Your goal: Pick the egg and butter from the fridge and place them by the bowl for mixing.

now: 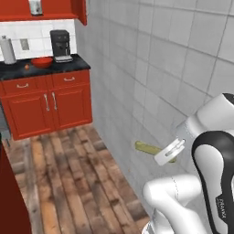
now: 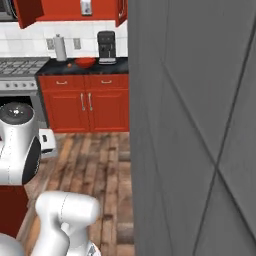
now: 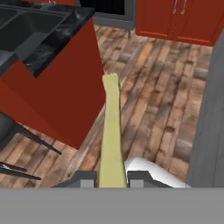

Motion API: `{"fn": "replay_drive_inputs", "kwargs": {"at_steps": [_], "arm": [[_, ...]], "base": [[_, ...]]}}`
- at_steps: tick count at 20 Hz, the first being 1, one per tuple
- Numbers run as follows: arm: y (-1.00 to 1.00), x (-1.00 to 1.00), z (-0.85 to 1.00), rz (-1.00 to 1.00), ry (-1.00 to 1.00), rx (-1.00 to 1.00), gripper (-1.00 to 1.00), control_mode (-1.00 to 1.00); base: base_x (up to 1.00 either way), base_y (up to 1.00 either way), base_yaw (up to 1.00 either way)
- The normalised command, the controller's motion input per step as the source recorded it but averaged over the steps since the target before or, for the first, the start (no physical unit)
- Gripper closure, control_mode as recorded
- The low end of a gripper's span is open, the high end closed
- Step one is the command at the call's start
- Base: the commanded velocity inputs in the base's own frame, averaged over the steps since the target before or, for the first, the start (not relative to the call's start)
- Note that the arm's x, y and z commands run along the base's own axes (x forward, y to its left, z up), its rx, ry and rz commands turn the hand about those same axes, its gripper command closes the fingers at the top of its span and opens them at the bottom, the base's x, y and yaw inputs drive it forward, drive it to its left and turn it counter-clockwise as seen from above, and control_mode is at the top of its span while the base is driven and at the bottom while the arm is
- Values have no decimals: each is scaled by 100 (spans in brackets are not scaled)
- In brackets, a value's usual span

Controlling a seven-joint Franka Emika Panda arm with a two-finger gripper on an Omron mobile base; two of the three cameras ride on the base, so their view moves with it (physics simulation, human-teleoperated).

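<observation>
Hand view, bottom centre: our gripper is clamped on the butter; we should probably carry it level toward the bowl on the far counter.

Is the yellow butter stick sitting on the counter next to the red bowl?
No, the butter is clamped in the gripper, while the bowl sits far off on the counter.

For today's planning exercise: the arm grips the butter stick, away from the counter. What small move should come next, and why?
Probably carry the butter toward the far counter. The gripper is shut on it, with the stick jutting forward above the wooden floor, while the red bowl sits across the room beside the coffee machine. An orange-brown egg seems to lie by the bowl already.
</observation>
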Motion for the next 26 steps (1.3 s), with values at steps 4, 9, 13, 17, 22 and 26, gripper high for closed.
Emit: {"fn": "replay_drive_inputs", "kwargs": {"at_steps": [4,9,13,17,22,26], "arm": [[0,0,0,0,0,0,100,100],[0,0,0,0,0,0,100,100],[0,0,0,0,0,0,100,100],[0,0,0,0,0,0,100,100],[0,0,0,0,0,0,100,100],[0,0,0,0,0,0,100,100]], "base": [[100,-8,23],[100,-3,18],[100,-9,4],[100,-7,0],[100,-7,0],[100,0,0]]}}
